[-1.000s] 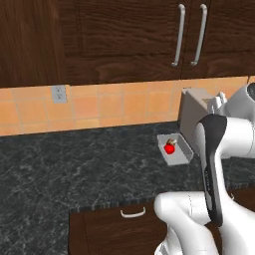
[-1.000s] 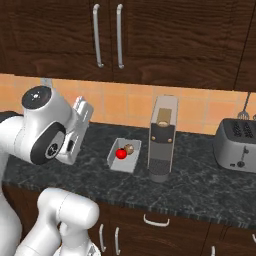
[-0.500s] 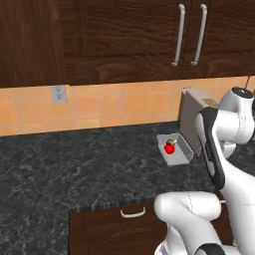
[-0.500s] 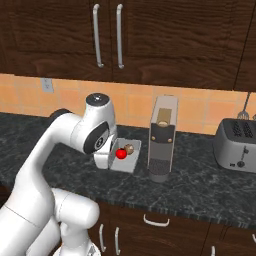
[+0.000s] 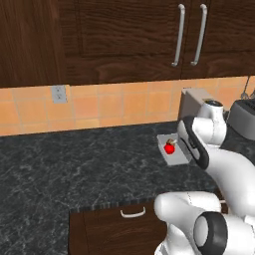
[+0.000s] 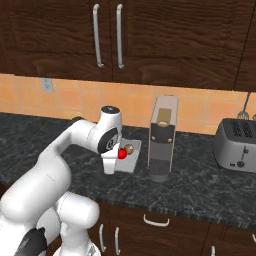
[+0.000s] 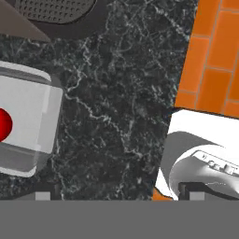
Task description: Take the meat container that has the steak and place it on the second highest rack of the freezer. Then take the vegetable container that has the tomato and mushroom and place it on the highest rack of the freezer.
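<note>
Dark marble counter: your gripper [image 6: 109, 167], jaws wide and empty, hovers beside the vegetable container [image 6: 131, 161] with the tomato [image 6: 121, 154]; centre over it next.

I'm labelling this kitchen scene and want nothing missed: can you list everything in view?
container: one, pale grey, on the counter beside the coffee machine
tomato: one, bright red, in the container
mushroom: one, brownish tan, in the container next to the tomato
coffee machine: one, tan and dark
toaster: one, grey, on the counter at the right
counter: one, black marbled
wall socket: one, grey, on the orange tiles
cabinets: dark wood, with silver handles, above the tiles
claw: one, open, above the container's near-left end
</note>
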{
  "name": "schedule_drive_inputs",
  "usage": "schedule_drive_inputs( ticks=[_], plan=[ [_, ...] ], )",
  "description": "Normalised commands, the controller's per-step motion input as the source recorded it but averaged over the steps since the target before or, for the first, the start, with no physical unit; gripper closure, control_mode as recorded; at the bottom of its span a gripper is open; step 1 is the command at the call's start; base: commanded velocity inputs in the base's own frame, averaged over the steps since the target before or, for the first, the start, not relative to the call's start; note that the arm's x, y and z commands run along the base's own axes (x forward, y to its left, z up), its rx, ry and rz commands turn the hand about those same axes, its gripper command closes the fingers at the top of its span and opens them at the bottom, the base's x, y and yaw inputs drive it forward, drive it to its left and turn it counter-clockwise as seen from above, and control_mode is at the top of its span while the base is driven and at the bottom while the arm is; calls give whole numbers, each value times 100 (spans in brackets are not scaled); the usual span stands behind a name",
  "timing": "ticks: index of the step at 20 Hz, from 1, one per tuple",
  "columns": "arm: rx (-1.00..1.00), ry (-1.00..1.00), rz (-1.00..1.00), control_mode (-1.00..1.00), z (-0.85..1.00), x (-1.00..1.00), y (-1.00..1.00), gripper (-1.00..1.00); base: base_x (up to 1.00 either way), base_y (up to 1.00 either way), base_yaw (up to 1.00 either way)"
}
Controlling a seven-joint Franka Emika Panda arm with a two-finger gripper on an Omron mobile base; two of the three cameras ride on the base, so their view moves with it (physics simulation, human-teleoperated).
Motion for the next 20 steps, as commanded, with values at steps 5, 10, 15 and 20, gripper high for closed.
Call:
schedule_drive_inputs(
  ticks=[5,10,15,20],
  plan=[
    [0,18,0,-100,-61,60,0,-100,0,0,0],
    [0,3,0,-100,-46,56,-16,-100,0,0,0],
    [1,0,0,-100,-15,37,-17,-100,0,0,0],
    [0,0,0,-100,-26,41,0,-100,0,0,0]
  ],
)
